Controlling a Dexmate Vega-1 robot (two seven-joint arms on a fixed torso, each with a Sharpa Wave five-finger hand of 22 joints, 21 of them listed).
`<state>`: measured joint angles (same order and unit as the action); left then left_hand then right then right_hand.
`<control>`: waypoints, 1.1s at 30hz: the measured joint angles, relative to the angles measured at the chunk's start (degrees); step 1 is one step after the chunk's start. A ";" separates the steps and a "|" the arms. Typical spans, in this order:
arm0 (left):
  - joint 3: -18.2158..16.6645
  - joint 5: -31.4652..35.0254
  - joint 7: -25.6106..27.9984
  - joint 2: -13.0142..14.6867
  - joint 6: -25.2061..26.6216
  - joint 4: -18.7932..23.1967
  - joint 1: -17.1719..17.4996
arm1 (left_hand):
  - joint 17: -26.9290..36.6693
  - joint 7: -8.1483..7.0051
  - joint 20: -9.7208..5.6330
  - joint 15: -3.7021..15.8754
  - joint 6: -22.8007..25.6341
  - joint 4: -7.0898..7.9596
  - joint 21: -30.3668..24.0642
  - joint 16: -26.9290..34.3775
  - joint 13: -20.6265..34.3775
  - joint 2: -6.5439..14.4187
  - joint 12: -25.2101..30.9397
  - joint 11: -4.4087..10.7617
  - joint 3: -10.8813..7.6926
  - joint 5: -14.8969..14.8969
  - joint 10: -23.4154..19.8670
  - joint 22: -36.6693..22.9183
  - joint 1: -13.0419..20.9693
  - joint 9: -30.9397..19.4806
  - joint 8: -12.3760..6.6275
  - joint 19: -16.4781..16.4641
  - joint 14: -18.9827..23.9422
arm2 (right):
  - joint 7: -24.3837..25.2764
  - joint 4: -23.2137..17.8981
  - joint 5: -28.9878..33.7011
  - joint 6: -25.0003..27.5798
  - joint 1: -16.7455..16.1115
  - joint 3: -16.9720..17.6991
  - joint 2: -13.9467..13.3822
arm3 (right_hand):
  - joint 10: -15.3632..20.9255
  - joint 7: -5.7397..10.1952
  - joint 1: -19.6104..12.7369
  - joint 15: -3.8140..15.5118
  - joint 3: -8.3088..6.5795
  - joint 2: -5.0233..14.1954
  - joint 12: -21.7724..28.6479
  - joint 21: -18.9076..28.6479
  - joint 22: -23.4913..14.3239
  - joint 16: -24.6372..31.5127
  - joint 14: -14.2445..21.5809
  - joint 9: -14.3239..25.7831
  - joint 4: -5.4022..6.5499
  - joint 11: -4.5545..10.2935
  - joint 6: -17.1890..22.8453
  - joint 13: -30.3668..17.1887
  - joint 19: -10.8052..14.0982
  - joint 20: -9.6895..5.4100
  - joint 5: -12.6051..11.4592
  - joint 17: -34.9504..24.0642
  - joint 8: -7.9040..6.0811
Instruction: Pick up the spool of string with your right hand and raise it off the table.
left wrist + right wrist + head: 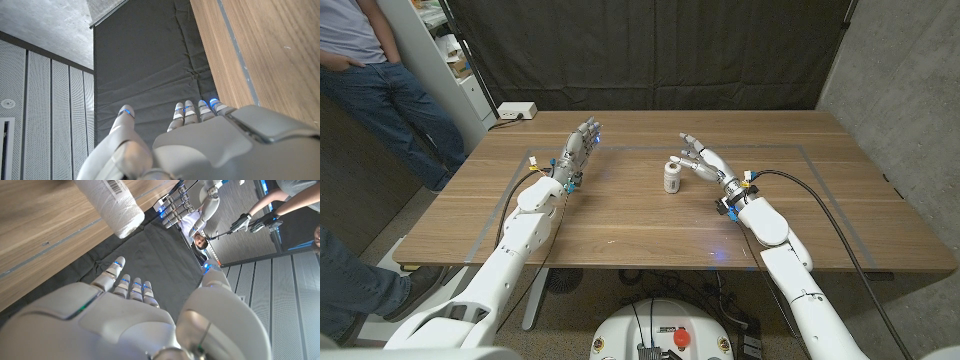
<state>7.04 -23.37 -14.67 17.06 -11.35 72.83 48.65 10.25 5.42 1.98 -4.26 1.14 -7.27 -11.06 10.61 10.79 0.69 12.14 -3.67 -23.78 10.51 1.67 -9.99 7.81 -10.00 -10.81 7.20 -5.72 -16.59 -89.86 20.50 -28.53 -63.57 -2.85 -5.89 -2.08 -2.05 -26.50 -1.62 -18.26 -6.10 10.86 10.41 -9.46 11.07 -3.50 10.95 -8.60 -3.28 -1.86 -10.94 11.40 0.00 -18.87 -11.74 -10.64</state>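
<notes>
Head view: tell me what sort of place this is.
Probably a robotics lab or test room: a wooden table with taped lines stands before a black curtain, a person stands by, and a power strip sits at the table's far edge.

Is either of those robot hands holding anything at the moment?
Nothing is held. The right hand is open beside the spool of string, not touching it; the left hand is open too.

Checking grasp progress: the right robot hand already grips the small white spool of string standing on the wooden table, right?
Not quite. The right robot hand is open beside the small white spool of string, not gripping it. The head view shows the hand's fingers still open; the spool does stand upright on the wooden table.
</notes>
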 measured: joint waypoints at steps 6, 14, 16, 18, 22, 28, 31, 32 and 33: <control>-0.08 0.00 0.13 0.23 0.26 0.65 0.40 | 0.00 0.00 0.00 0.00 0.00 0.00 0.00 0.00 0.00 0.00 0.00 0.00 0.00 0.00 0.00 0.00 0.00 0.00 0.00 0.00 0.00 | 1.04 0.88 1.36 0.03 0.55 -0.48 -0.10 | -0.62 -0.31 -0.29 -0.21 0.00 -0.29 -0.46 0.00 0.00 0.00 -0.20 0.00 0.00 -0.21 -0.31 0.00 -0.55 -0.09 -0.21 0.15 0.00; -0.10 0.09 0.28 0.36 0.60 1.07 0.60 | 0.00 0.00 0.00 0.00 -0.01 0.00 0.00 0.00 0.00 0.00 0.00 0.00 0.00 0.00 0.00 0.00 0.00 0.00 0.00 0.00 0.00 | 2.14 1.95 2.63 0.09 1.27 -1.09 -0.24 | -1.23 0.21 -0.54 -0.42 0.09 -0.54 -0.46 0.00 0.00 0.00 -0.41 0.00 -0.09 -0.20 -0.82 0.00 -0.73 0.11 -0.64 0.30 0.00; -0.10 0.11 0.30 0.38 0.63 1.09 0.60 | 0.00 0.00 0.00 0.00 0.00 0.00 0.00 0.00 0.00 0.00 0.00 0.00 0.00 0.00 0.00 0.00 0.00 0.00 0.00 0.00 0.00 | 2.32 2.10 2.84 0.13 1.36 -1.16 -0.26 | -1.23 0.22 -0.54 -0.42 0.24 -0.54 -0.45 0.00 0.00 0.00 -0.41 0.00 -0.24 -0.20 -0.84 0.00 -0.73 0.11 -0.64 0.30 0.00; -0.09 0.13 0.33 0.38 0.67 1.10 0.60 | 0.00 0.00 0.00 0.00 -0.01 0.00 0.00 0.00 0.00 0.00 0.00 0.00 0.00 0.00 0.00 0.00 0.00 0.00 0.00 0.00 0.00 | 2.80 2.42 3.35 0.21 1.55 -1.29 -0.32 | -1.45 0.27 -0.70 -0.42 0.24 -0.70 -0.45 0.00 0.00 0.00 -0.41 0.00 -0.24 -0.42 -1.18 0.00 -0.93 0.28 -0.84 0.30 0.00; -0.05 0.15 0.34 0.38 0.68 1.07 0.57 | 0.00 0.00 0.00 0.00 -0.01 0.00 0.00 0.00 0.00 0.00 0.00 0.00 0.00 0.00 0.00 0.00 0.00 0.00 0.00 0.00 0.00 | 3.42 2.88 3.94 0.26 1.84 -1.48 -0.44 | -1.86 0.01 -0.75 -0.42 0.41 -0.75 -0.45 0.00 0.00 0.00 -1.03 0.00 -0.06 -0.23 -1.43 0.00 -1.24 0.00 -1.06 0.29 0.00; -0.03 0.18 0.35 0.33 0.68 0.76 0.34 | 0.00 0.00 0.00 0.00 -0.01 0.00 0.00 0.00 0.00 0.00 0.00 0.00 0.00 0.00 0.00 0.00 0.00 0.00 0.00 -0.01 0.00 | 4.41 3.46 5.04 0.28 2.23 -1.81 -0.64 | -2.15 0.19 -1.07 -0.42 0.41 -1.06 -0.45 0.00 0.00 0.00 -1.02 0.00 -0.06 -0.51 -1.89 0.00 -1.45 -0.21 -1.27 0.29 0.00; -0.02 0.21 0.35 0.32 0.68 0.70 0.32 | 0.00 0.00 0.00 0.00 -0.01 0.00 0.00 0.00 0.00 0.00 0.00 0.00 0.00 0.00 0.00 0.00 0.00 0.00 0.00 -0.01 0.00 | 4.53 3.70 5.18 0.29 2.38 -1.96 -0.70 | -2.38 -0.24 -1.15 -0.65 0.42 -1.15 -0.45 0.00 0.00 0.00 -1.25 0.00 -0.07 -0.31 -2.31 0.00 -1.55 -0.31 -1.50 0.29 0.27; -0.02 0.21 0.35 0.32 0.68 0.70 0.32 | 0.00 0.00 -0.01 0.00 -0.01 0.00 0.00 0.00 0.00 0.00 0.00 0.00 0.00 0.00 0.00 0.00 0.00 0.00 0.00 0.00 0.00 | 4.53 3.82 5.18 0.29 2.46 -2.03 -0.72 | -2.38 -0.18 -1.15 -0.73 0.57 -1.15 -0.45 0.00 0.00 0.00 -1.33 0.00 -0.22 -0.31 -2.85 0.00 -1.55 -0.31 -1.50 0.29 0.27; -0.02 0.22 0.35 0.32 0.68 0.70 0.32 | 0.00 0.00 -0.01 0.00 -0.01 0.00 0.00 0.00 0.00 0.00 0.00 0.00 0.00 0.00 0.00 0.00 0.00 0.00 0.00 -0.01 0.00 | 4.53 3.95 5.18 0.29 2.54 -2.12 -0.76 | -2.58 -0.35 -1.15 -0.73 0.57 -1.15 -0.45 0.00 0.00 0.00 -1.33 0.00 -0.23 -0.50 -3.01 0.00 -1.57 -0.29 -1.50 0.29 0.27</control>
<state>7.02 -23.16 -14.32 17.38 -10.67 73.54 48.97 10.25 5.42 1.97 -4.26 1.14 -7.27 -11.07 10.61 10.79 0.69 12.14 -3.67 -23.78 10.51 1.67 -9.99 7.81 -10.00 -10.81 7.20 -5.72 -12.05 -85.91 25.68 -28.24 -61.03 -4.97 -6.65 -4.66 -2.40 -27.65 -2.35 -17.68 -7.24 10.41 10.41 -9.46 11.07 -4.83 10.95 -8.83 -3.79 -4.87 -10.95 9.83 -0.29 -20.37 -11.46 -10.36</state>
